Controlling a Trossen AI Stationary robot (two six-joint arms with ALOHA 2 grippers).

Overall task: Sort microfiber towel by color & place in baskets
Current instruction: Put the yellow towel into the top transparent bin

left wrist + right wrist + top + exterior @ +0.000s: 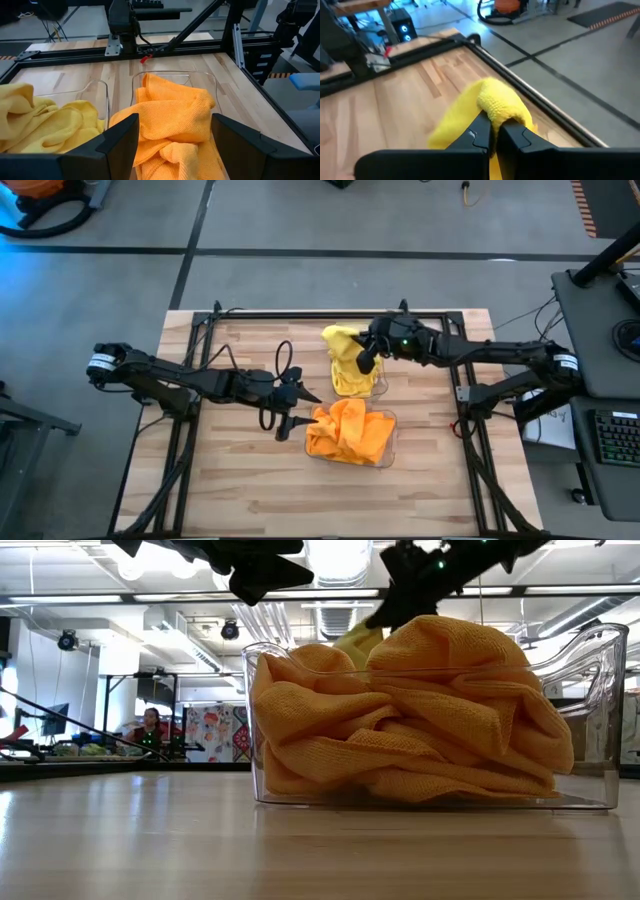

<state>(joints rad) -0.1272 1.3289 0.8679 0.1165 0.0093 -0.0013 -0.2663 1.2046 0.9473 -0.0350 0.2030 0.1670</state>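
I have the right arm stretched in from the table's right edge toward the far middle, its right gripper (366, 360) hanging above the far basket (380, 385). In the right wrist view its fingers are pinched together on a fold of a yellow towel (492, 102), which drapes down from them toward the yellow heap (348, 376) in that basket.

My left arm reaches in high from the left side, and the left gripper (296, 408) sits just beside the near basket (390, 442), on its left. Its fingers (120, 145) stand wide apart and hold nothing; through the left wrist view I look straight between them at the orange towels (172, 117).

I can read no labels or writing on the cloths or the bins.

The orange towels (410, 710) are piled in the near basket (600, 670), rising above its clear rim in the low view. The yellow ones (42, 122) fill the neighbouring bin, and the two baskets sit side by side on the wooden table (240, 490).
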